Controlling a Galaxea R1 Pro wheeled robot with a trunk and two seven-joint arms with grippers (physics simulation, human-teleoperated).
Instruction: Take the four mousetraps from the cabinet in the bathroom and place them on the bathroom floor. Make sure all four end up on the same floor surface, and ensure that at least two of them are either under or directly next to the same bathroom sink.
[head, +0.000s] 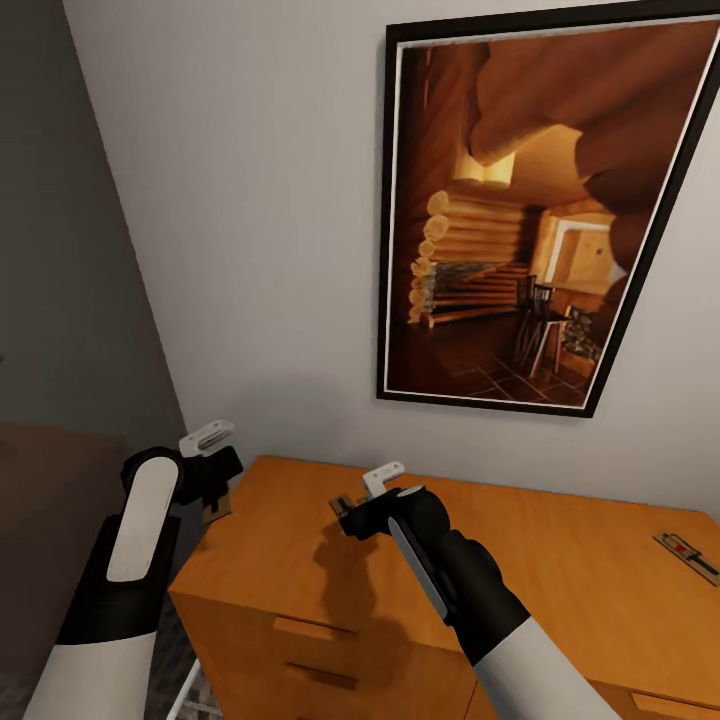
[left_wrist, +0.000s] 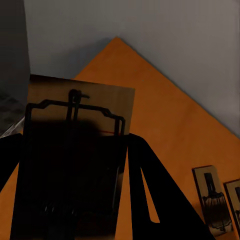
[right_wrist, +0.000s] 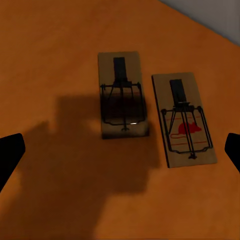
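Observation:
My left gripper (head: 222, 488) hangs just off the left corner of the orange-tan cabinet (head: 560, 560), shut on one mousetrap (left_wrist: 75, 135), a tan board with a dark wire bar that stands between its fingers. Over the cabinet top (right_wrist: 50, 60) my right gripper (head: 350, 512) is open, its fingertips (right_wrist: 10, 155) spread wide. Two mousetraps (right_wrist: 121, 95) (right_wrist: 184, 120) lie side by side on the wood below it; they also sit far off in the left wrist view (left_wrist: 212, 200). Another mousetrap (head: 688, 555) lies near the top's right end.
A large black-framed picture (head: 540, 210) of a log interior hangs on the white wall behind the cabinet. Drawer fronts with bar handles (head: 310, 630) face me. A grey wall (head: 60, 250) runs along the left, with dark floor below.

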